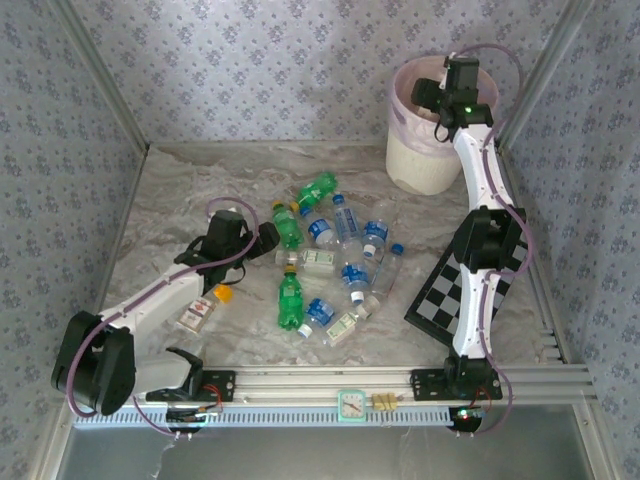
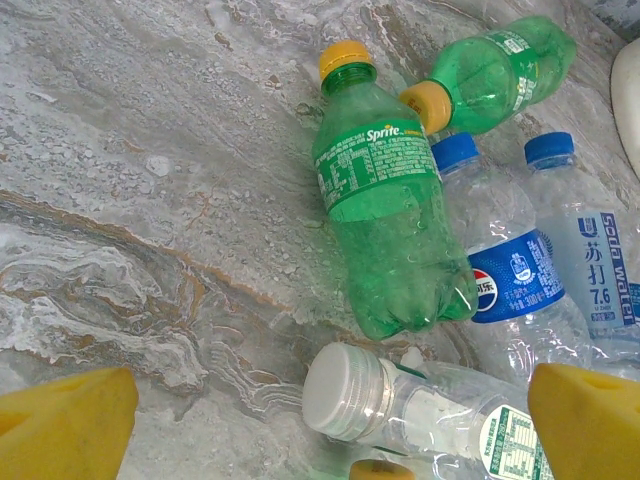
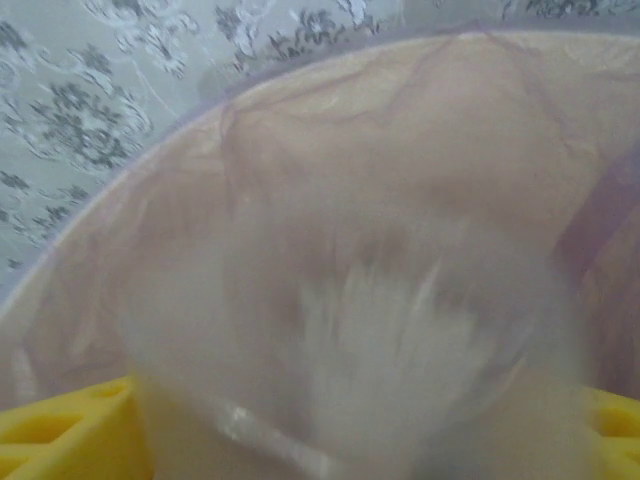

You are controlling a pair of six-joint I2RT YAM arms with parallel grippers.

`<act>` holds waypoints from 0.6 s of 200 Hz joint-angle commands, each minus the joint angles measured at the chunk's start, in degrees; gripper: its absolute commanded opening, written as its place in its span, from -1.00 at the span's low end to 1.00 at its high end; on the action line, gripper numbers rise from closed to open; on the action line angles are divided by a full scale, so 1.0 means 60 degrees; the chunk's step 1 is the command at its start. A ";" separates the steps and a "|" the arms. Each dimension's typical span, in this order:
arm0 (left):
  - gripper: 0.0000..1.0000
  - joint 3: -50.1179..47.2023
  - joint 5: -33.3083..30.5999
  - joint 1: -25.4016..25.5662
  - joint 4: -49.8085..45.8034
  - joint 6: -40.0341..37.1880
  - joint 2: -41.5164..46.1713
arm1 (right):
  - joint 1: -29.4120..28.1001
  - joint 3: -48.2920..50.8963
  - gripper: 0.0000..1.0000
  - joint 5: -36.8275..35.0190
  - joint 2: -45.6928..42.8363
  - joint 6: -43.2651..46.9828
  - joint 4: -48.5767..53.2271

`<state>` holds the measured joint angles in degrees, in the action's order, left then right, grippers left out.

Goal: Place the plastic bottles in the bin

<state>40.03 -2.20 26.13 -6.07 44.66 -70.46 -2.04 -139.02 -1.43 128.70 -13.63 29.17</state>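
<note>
Left yellow fingers (image 2: 60, 425) gape apart, a clear white-capped plastic bottle (image 2: 400, 405) between them — green bottles (image 2: 390, 220) beyond. Right fingers (image 3: 60, 430) hang over the pink-lined cream round bin (image 3: 330, 120), a blurred clear shape (image 3: 370, 360) between them — grip unclear.

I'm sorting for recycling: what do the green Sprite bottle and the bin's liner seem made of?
Green Sprite bottle: thin translucent green plastic, glossy, with bright highlights on its wall. Liner: thin translucent pink film, probably plastic; it wrinkles, and the pale bin shows through.
</note>
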 commanded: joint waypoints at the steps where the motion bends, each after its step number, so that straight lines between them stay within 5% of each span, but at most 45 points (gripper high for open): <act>1: 1.00 0.0359 0.0085 -0.0041 -0.0131 0.0041 0.0082 | 0.0011 -0.0504 0.80 0.0149 -0.0072 0.0044 0.0229; 26: 1.00 0.0345 0.0088 -0.0034 -0.0102 0.0063 0.0093 | -0.0014 -0.0506 1.00 0.0150 -0.0388 0.0156 0.0221; 68: 1.00 0.0287 0.0321 -0.0034 0.0086 -0.0099 0.0083 | -0.0252 -0.0071 1.00 -0.0057 -0.1379 0.0503 0.0239; 120: 0.98 0.0300 0.0503 0.0208 0.0209 -0.0639 0.0083 | -0.1218 0.2786 1.00 -0.0173 -0.3682 0.0687 -0.0569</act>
<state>40.03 -0.38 26.28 -5.82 43.55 -70.46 -6.24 -128.99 -1.76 113.99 -11.05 28.93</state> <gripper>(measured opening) 0.994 0.998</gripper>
